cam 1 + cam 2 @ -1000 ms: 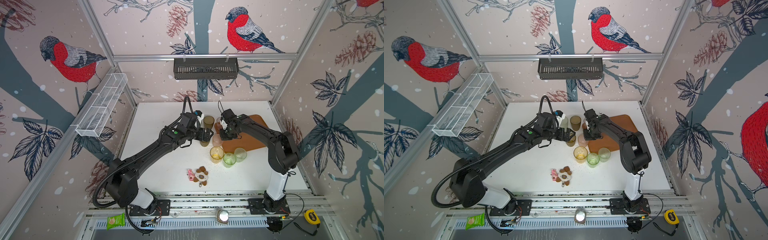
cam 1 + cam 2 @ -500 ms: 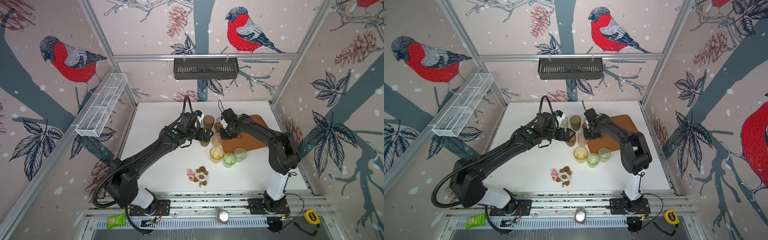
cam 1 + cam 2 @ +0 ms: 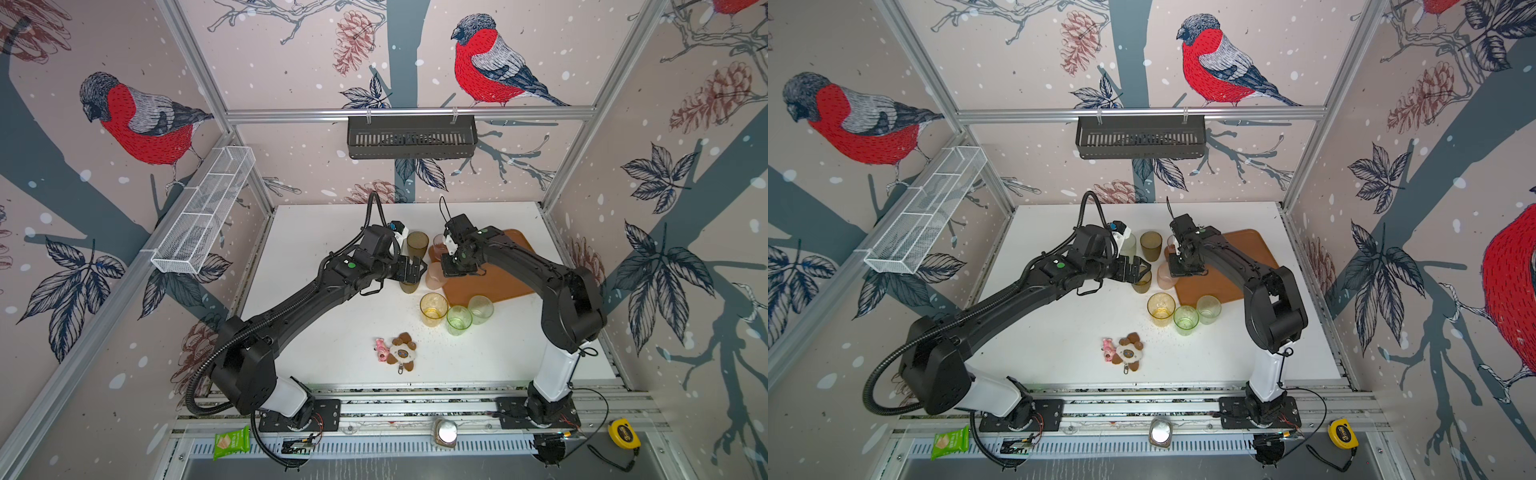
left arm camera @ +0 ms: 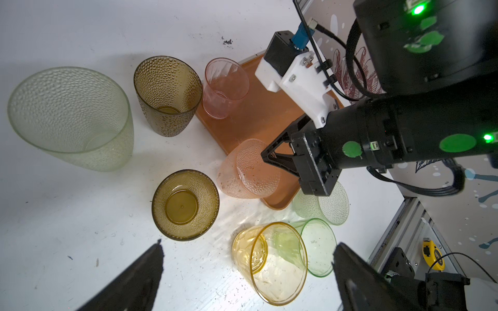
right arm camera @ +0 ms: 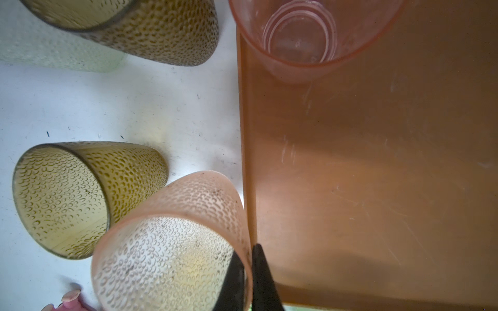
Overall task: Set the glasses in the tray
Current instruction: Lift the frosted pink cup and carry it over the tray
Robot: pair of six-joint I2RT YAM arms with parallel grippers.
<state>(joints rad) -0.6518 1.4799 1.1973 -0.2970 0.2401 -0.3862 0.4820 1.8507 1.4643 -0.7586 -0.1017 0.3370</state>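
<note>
My right gripper (image 5: pixel 246 258) is shut on the wall of a pink dimpled glass (image 5: pixel 167 242), one finger inside and one outside. That glass (image 3: pixel 434 277) leans at the left edge of the orange-brown tray (image 3: pixel 498 282). A smooth pink glass (image 3: pixel 438 247) stands in the tray's far left corner. My left gripper (image 3: pixel 417 268) hangs open over a short brown glass (image 4: pixel 185 204). A tall brown glass (image 3: pixel 417 245) and a frosted glass (image 3: pixel 1128 245) stand behind. Yellow (image 3: pixel 433 309), green (image 3: pixel 459 320) and pale green (image 3: pixel 481 308) glasses cluster at the tray's near edge.
A plush keyring toy (image 3: pixel 397 351) lies on the white table toward the front. A black slotted basket (image 3: pixel 411 137) hangs on the back wall and a white wire basket (image 3: pixel 203 216) on the left wall. Both arms meet over the table's middle.
</note>
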